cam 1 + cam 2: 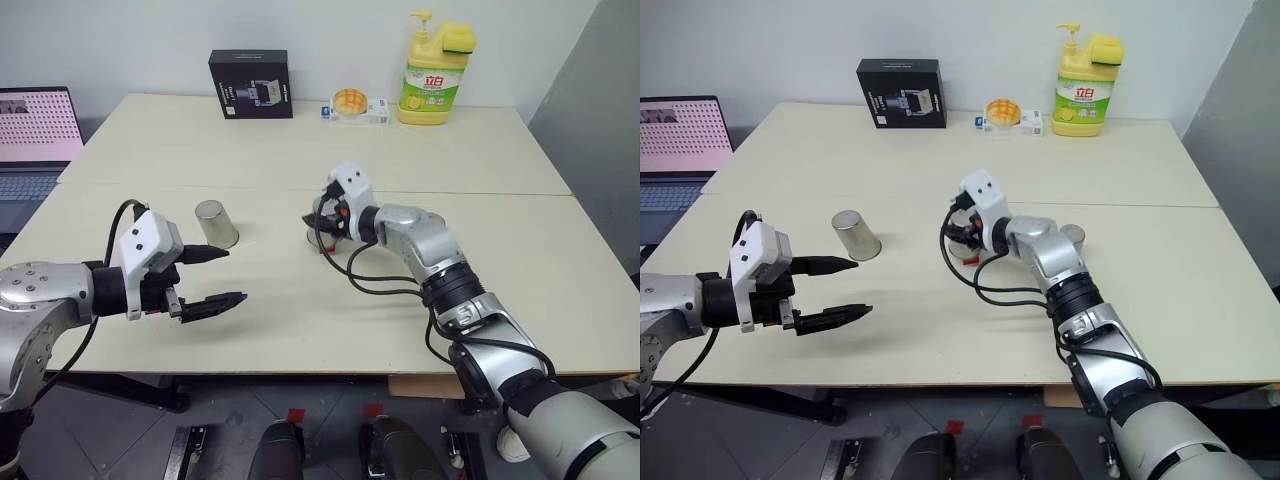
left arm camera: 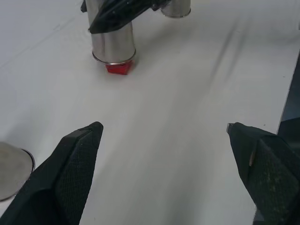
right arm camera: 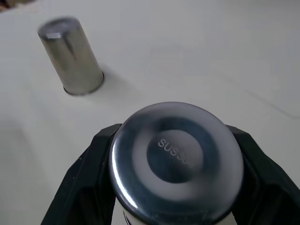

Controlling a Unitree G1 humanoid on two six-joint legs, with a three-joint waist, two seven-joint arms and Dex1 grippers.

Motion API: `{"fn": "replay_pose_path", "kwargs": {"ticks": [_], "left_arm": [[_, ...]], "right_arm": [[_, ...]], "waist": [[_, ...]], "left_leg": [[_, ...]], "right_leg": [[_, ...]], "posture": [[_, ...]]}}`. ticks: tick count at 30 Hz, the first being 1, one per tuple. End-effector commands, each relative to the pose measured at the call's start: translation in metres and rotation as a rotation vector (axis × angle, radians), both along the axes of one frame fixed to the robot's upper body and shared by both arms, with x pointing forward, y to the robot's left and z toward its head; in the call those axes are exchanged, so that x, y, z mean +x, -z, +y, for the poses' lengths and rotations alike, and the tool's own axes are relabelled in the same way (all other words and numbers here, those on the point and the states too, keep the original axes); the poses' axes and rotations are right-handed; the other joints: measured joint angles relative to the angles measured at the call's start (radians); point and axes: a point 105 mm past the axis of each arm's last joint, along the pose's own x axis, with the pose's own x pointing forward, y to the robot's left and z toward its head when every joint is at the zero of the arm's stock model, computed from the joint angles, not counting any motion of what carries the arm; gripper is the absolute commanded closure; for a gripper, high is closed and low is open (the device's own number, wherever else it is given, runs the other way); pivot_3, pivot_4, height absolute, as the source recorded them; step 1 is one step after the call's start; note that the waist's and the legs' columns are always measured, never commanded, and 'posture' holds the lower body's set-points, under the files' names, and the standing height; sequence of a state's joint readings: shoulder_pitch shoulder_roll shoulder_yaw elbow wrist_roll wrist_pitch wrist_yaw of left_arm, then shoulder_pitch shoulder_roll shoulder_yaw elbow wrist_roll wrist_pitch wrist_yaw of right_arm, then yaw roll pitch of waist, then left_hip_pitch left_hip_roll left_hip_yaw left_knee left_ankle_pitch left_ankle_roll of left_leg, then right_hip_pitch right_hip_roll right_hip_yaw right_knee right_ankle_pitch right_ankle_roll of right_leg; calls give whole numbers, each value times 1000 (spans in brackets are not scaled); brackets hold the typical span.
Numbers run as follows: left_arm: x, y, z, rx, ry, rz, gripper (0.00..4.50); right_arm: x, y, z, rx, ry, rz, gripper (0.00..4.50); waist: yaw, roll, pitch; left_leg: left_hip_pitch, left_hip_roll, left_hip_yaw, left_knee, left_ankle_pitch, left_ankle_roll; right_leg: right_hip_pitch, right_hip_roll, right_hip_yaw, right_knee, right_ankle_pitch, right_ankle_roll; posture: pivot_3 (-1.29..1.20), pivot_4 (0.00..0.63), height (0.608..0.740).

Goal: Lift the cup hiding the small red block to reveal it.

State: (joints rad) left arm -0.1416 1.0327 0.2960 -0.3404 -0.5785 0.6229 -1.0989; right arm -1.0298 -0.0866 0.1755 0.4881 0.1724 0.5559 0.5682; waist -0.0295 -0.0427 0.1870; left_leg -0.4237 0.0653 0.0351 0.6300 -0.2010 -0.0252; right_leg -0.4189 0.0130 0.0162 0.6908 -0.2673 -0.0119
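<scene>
Three upturned steel cups stand on the pale table. My right gripper [image 1: 322, 218] is shut on the middle cup [image 3: 177, 159], one black finger on each side of it. In the left wrist view the small red block [image 2: 118, 69] peeks out under that cup's [image 2: 112, 44] rim on the near side. A second cup [image 1: 216, 223] stands to the left, just beyond my left gripper [image 1: 215, 277], which hovers open and empty over the table's front left. The third cup [image 1: 1072, 235] shows behind my right forearm.
Along the table's far edge stand a black box [image 1: 250, 84], a small packet with an orange lid [image 1: 355, 105] and a yellow dish soap bottle [image 1: 432, 75]. A laptop [image 1: 35, 135] sits off the table's left. A seam crosses the table [image 1: 470, 190].
</scene>
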Motion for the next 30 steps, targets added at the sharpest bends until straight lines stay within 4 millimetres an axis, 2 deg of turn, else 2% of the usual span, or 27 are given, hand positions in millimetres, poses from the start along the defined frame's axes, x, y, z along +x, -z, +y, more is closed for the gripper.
{"fn": "replay_pose_path", "kwargs": {"ticks": [1, 6, 14, 16, 20, 23, 26, 28, 30], "left_arm": [[-2, -3, -10, -3, 60, -13, 0], [1, -4, -24, -21, 105, -32, 0], [4, 2, -32, -9, 133, -32, 0], [4, 5, -35, -9, 132, -36, 0], [6, 7, -38, -24, 118, -42, 0], [8, 5, -36, -41, 90, -58, 0], [13, 2, -30, -44, 36, -89, 0], [16, 0, -22, -38, -11, -101, 0], [19, -3, -11, -19, -78, -123, 0]], "right_arm": [[-4, -31, -26, 17, 54, -90, 1891], [-6, -12, -53, -63, 134, -54, 1891], [8, 8, -57, -119, 202, -23, 1891], [10, 13, -56, -138, 200, -16, 1190], [11, 17, -51, -150, 188, -6, 112], [13, -1, -49, -101, 198, -35, 12], [12, -30, -53, -30, 211, -113, 12], [1, -61, -55, 60, 171, -165, 12], [-20, -90, -61, 162, 95, -210, 12]], "waist": [[2, 0, 0], [1, 0, 0], [-9, 0, 0], [-8, 0, 0], [-9, 0, 0], [-8, 0, 0], [-6, 0, 0], [-3, 0, 0], [-2, 0, 0]], "left_leg": [[-1, 0, 0, 0, 0, 0], [-2, -1, 1, 1, 0, 0], [-1, -2, 2, 1, 0, 0], [-1, -2, 1, 1, 0, 0], [-1, -1, 1, 1, 0, 0], [-1, -1, 1, 1, 0, 0], [-1, -1, 1, 1, 0, 0], [-1, -1, 0, 1, 0, 0], [-1, -1, 0, 1, 0, 0]], "right_leg": [[-1, 0, 0, 1, 0, 0], [-1, 0, 0, 0, 0, 0], [-3, 4, 1, 6, -3, -1], [-4, 4, 0, 6, -5, 1], [-4, 4, 1, 6, -5, 1], [-4, 3, 1, 6, -5, 1], [-4, 3, 1, 6, -5, 1], [-4, 3, 0, 6, -5, 1], [-4, 3, 0, 6, -5, 1]], "posture": [[0, 150, 740], [0, 150, 740], [0, 150, 740], [0, 150, 740], [0, 150, 740], [0, 150, 740], [0, 150, 740], [0, 150, 740], [0, 150, 740]]}}
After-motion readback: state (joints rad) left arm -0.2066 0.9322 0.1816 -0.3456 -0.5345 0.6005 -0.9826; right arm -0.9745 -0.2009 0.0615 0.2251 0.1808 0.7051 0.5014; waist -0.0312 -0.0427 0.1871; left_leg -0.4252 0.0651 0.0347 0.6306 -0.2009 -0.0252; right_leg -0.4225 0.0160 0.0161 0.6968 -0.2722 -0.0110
